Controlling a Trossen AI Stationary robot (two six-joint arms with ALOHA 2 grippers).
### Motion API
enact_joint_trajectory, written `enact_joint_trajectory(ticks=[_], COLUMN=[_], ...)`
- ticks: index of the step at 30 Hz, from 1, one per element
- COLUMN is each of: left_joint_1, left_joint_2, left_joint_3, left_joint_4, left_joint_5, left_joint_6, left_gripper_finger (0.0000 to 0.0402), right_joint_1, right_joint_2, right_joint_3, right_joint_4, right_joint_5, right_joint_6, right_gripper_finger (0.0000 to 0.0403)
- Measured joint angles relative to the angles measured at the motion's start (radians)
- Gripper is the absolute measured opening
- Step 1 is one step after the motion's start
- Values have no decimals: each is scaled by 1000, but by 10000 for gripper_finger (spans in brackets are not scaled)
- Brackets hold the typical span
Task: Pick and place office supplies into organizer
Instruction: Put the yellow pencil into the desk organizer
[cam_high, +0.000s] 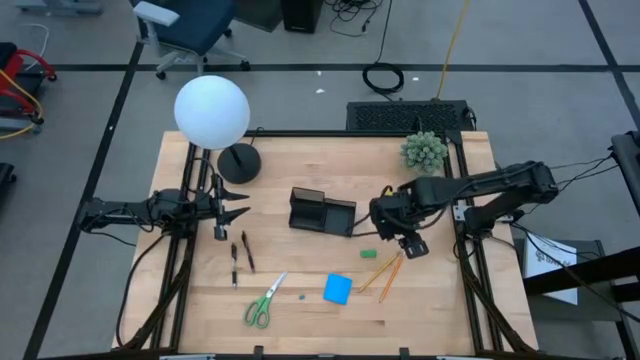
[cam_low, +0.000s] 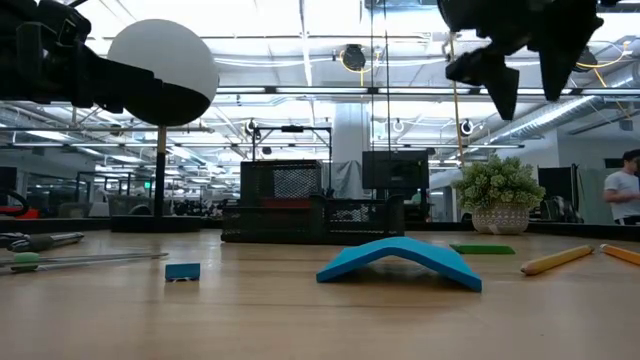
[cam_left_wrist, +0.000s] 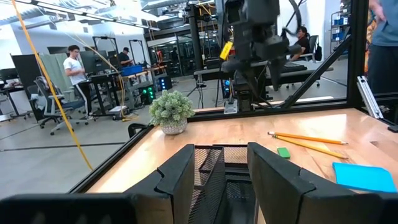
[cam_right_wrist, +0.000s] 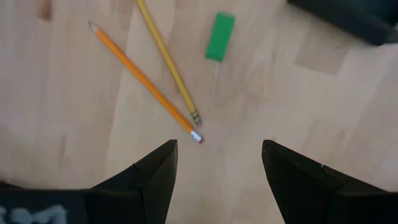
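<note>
— Two arms over one pale wooden table (cam_high: 320, 310), which fills the middle of the overhead frame. Where is each?

— The right gripper (cam_high: 409, 243) hangs right of centre with its fingers spread wide and nothing between them. The left gripper (cam_high: 232, 205) waits at centre left, fingers also parted and empty.

— And the organizer?

— The organizer (cam_high: 320, 212) sits at mid-table, between the two grippers and touching neither.

— The supplies?

— All in the lower half of the overhead frame. Two pencils (cam_high: 385, 272) lie in a narrow V just below the right gripper, with a green eraser (cam_high: 368, 254) beside them. The blue pad (cam_high: 338, 289) lies left of the pencils, arched up off the wood in the low view. Green-handled scissors (cam_high: 263, 304) sit lower left of it, and two dark pens (cam_high: 241, 257) lie under the left gripper.

— Anything else on the surface?

— A white globe lamp (cam_high: 212, 110) at upper left and a spiky green plant (cam_high: 424, 151) at upper right.

— The room?

— Grey floor with dark lines around the table, an office chair (cam_high: 190, 25) at top left, and people standing among desks far behind.
</note>
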Motion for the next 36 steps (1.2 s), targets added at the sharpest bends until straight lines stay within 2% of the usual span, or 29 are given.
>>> enact_joint_trajectory(ticks=[11, 19, 36], left_joint_1=[0, 0, 0], left_joint_2=[0, 0, 0], left_joint_3=[0, 0, 0], left_joint_4=[0, 0, 0], left_joint_5=[0, 0, 0], left_joint_6=[0, 0, 0], left_gripper_finger=[154, 154, 154], right_joint_1=[49, 95, 215], right_joint_2=[132, 213, 222], right_joint_3=[0, 0, -163], right_joint_4=[145, 182, 399], right_joint_5=[1, -1, 1], right_joint_6=[72, 92, 186], right_gripper_finger=[224, 224, 224])
